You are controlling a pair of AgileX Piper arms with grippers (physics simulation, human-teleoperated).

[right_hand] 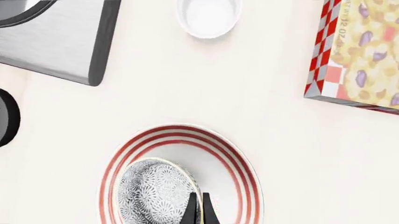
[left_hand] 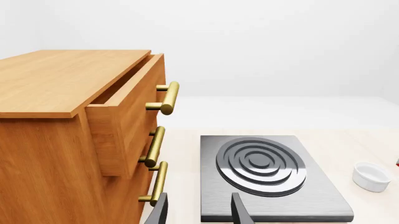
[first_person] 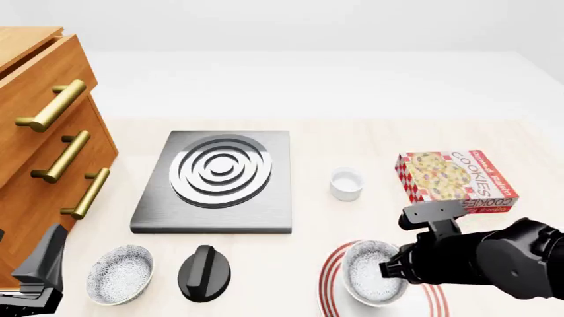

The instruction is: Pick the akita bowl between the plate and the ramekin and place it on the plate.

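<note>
Akita bowl [first_person: 370, 280]: over the plate [first_person: 331, 285] at the counter's [first_person: 352, 218] 5 o'clock edge, rim pinched between the nearly closed fingers of the right gripper [right_hand: 201, 212]. Ramekin [first_person: 345, 184]: on the counter at 12 o'clock of the plate, apart from it. Left gripper [left_hand: 198, 212]: fingers parted, holding nothing.

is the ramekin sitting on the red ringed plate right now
No. In the right wrist view the ramekin stands on the bare table, apart from the plate, which holds only the akita bowl.
</note>
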